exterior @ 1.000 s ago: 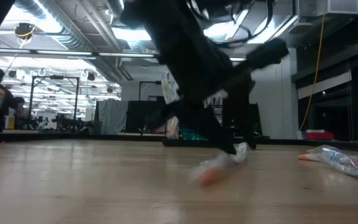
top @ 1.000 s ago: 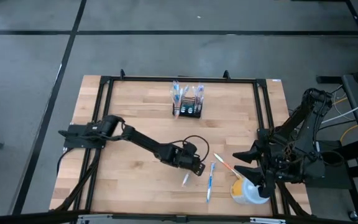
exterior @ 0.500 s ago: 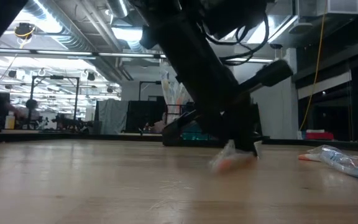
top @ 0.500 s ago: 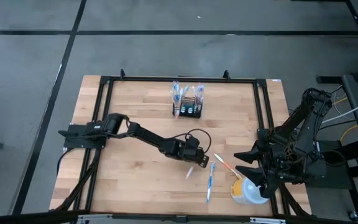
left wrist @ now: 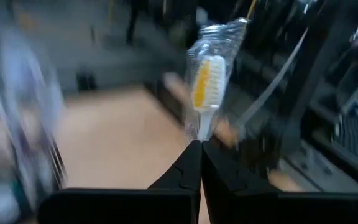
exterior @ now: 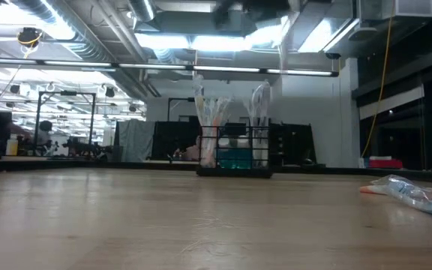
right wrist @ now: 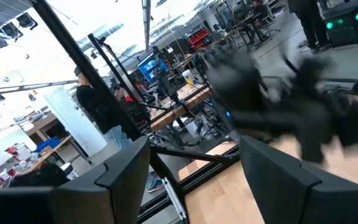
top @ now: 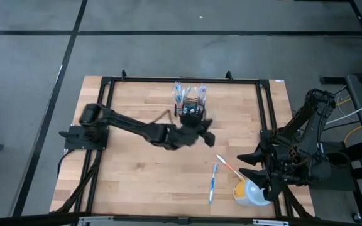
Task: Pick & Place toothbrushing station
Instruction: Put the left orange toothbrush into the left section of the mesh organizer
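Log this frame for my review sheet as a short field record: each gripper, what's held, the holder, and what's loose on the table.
left gripper: shut on wrapped toothbrush, lifted near the holder
right gripper: open, waiting at the table's right edge
mesh holder: at the table's far side, wrapped brushes standing in it
loose on table: blue toothbrush, orange toothbrush
yellow cup: near right corner

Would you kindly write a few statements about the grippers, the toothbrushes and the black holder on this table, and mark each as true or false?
1. The left gripper is shut on a wrapped toothbrush. True.
2. The right gripper is carrying the yellow cup. False: its fingers are open and empty, and the cup sits on the table.
3. The black mesh holder stands near the table's far edge with items upright in it. True.
4. No toothbrush lies on the table. False: a blue toothbrush and an orange toothbrush lie near the cup.
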Motion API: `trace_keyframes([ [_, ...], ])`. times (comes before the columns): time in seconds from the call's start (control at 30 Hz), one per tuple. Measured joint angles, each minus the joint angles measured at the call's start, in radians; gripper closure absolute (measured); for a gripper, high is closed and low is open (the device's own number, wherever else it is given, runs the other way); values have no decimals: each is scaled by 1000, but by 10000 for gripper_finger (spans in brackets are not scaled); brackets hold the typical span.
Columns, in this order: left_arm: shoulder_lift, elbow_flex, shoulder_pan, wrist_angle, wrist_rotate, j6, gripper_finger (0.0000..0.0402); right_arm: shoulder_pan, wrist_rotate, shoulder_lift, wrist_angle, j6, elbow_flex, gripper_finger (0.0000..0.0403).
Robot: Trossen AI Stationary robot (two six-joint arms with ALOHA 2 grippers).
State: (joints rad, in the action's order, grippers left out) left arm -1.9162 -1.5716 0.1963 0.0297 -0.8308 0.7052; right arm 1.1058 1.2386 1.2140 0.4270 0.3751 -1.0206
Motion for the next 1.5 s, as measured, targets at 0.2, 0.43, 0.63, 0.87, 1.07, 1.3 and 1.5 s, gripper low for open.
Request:
trace_keyframes([
  [0.2,104,-2,20,73,-356,-349,400,0,2,0,0,-21,0,152],
  [0.43,104,128,-52,70,-509,-286,400,9,3,0,0,-18,0,152],
  [0.63,119,288,-106,87,-620,-96,400,37,43,0,3,7,0,152],
  [0.87,119,423,-152,138,-668,87,400,59,102,0,4,29,0,152],
  [1.07,119,448,-158,240,-691,46,400,59,121,0,4,30,0,152],
  [1.3,119,448,-176,483,-622,-188,400,59,156,0,4,17,0,152],
  [1.5,99,455,-246,547,-508,-258,400,59,161,0,4,7,0,152],
])
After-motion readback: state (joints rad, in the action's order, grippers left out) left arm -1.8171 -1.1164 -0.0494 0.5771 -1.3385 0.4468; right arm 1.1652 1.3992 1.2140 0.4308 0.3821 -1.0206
